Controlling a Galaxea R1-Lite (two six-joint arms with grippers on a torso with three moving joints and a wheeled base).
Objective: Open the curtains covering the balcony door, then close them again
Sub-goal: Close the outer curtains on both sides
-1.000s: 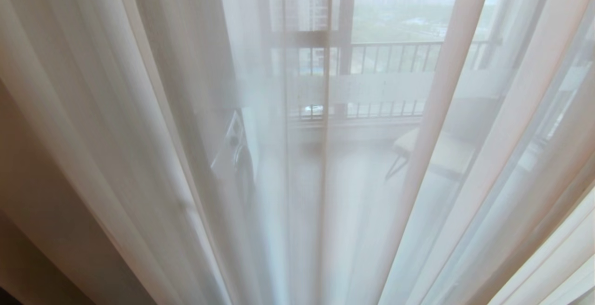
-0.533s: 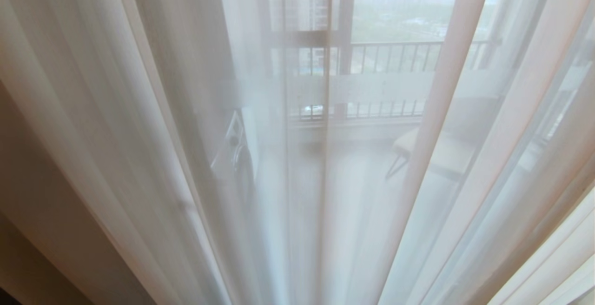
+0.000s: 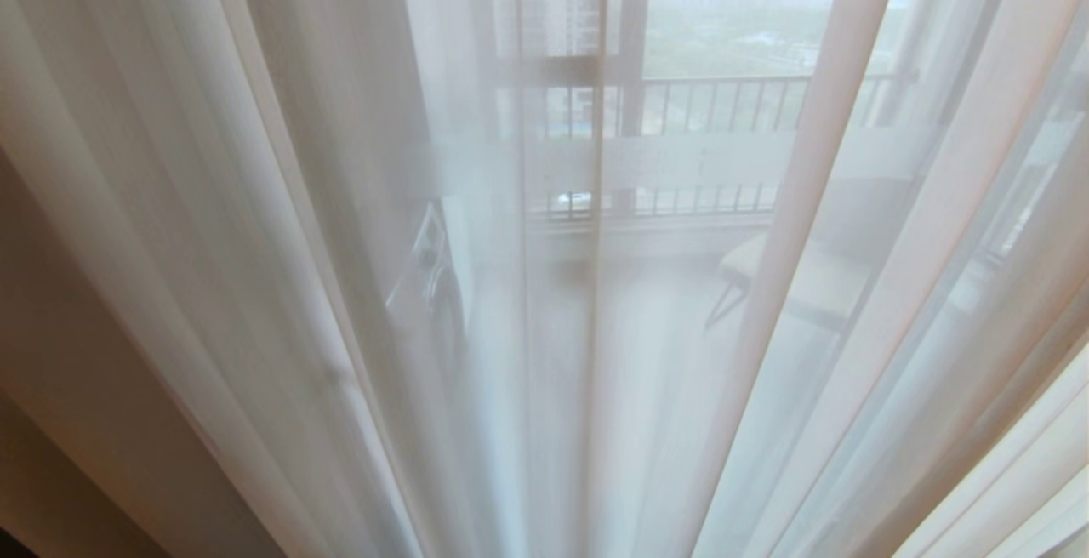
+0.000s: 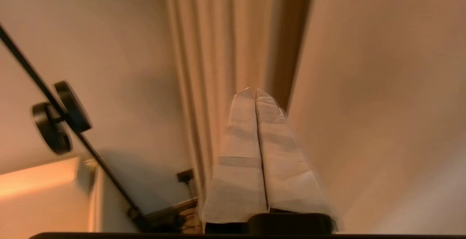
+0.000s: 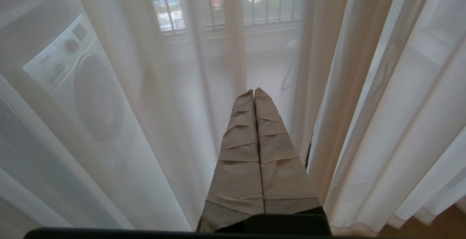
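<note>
While the sheer curtains (image 3: pixel 340 201) hang drawn, the left gripper (image 4: pixel 255 92) (tips pressed together, empty) faces drapes (image 4: pixel 218 49) at twelve o'clock; opening looks unstarted, needing spread fingers around a fold.

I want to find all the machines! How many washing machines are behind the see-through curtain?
1. The washing machine stands on the balcony behind the sheer curtain, to the robot's left; the head view shows it faintly too. Thicker folds could hide others.
</note>
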